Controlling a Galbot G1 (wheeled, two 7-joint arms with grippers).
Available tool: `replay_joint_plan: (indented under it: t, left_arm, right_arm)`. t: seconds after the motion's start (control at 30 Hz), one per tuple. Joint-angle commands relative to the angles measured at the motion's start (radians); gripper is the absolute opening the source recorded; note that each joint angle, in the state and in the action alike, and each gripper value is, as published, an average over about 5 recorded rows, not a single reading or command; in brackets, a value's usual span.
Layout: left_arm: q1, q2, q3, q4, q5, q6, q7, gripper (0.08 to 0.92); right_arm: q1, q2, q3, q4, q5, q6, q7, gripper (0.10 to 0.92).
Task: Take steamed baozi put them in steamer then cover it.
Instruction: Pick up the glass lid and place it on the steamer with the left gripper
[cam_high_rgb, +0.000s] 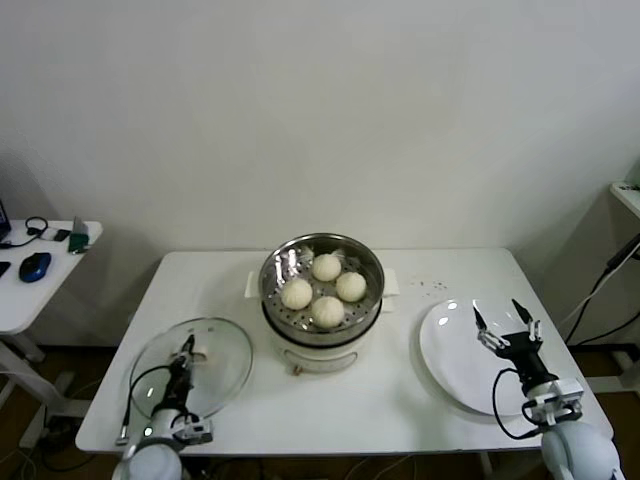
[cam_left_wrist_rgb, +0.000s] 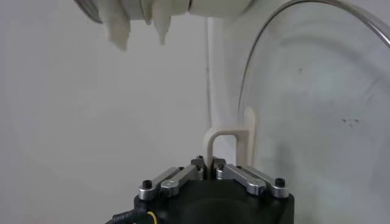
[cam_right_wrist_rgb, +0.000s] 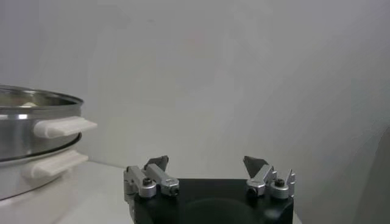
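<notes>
Several steamed baozi (cam_high_rgb: 326, 267) lie in the shiny steamer (cam_high_rgb: 274, 262) on its cream-white pot base at the table's centre. The cover (cam_high_rgb: 218, 362), a clear glass lid with a metal rim, rests flat on the table at the front left. My left gripper (cam_high_rgb: 184, 352) is over it, shut on the cover's white handle (cam_left_wrist_rgb: 214, 139), which stands up between the jaws in the left wrist view. My right gripper (cam_high_rgb: 508, 325) hovers open and empty over the white plate (cam_high_rgb: 450, 352) at the front right. The steamer (cam_right_wrist_rgb: 24, 122) shows at the side of the right wrist view.
A white side table (cam_high_rgb: 20, 290) at the far left carries a blue mouse (cam_high_rgb: 34, 267) and cables. Another white surface (cam_high_rgb: 628, 195) stands at the far right. Cables hang near the right arm.
</notes>
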Motion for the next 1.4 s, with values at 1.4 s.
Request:
replay_joint_plan:
  t: [1.4]
  left_arm:
    - [-0.424, 0.255, 0.625, -0.519, 0.055, 0.697, 0.480, 0.147]
  right_arm:
    - [0.181, -0.085, -0.099, -0.151, -0.061, -0.021, 0.038, 0.823]
